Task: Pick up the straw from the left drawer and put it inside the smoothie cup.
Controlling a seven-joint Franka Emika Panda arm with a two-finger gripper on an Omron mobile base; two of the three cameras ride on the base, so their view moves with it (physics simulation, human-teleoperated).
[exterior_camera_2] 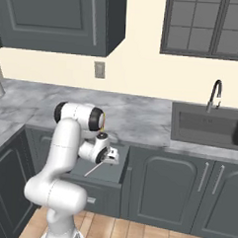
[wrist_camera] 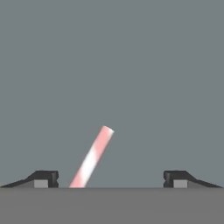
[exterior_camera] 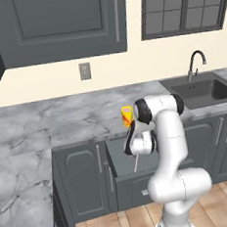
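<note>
The left drawer is pulled open below the counter, with its flat grey floor showing. The straw is a thin pink-white stick lying on that floor. The same straw slants out from under the hand in both base views. My gripper is down in the drawer right over the straw, open, with the stick between the fingertips and nearer the left one. Neither fingertip touches it. The yellow smoothie cup stands on the counter edge just above the drawer, partly behind my arm.
A grey marble counter runs left and wraps round the corner. The sink with a curved tap lies to the right. Dark cabinet doors flank the drawer, and wall cabinets hang above.
</note>
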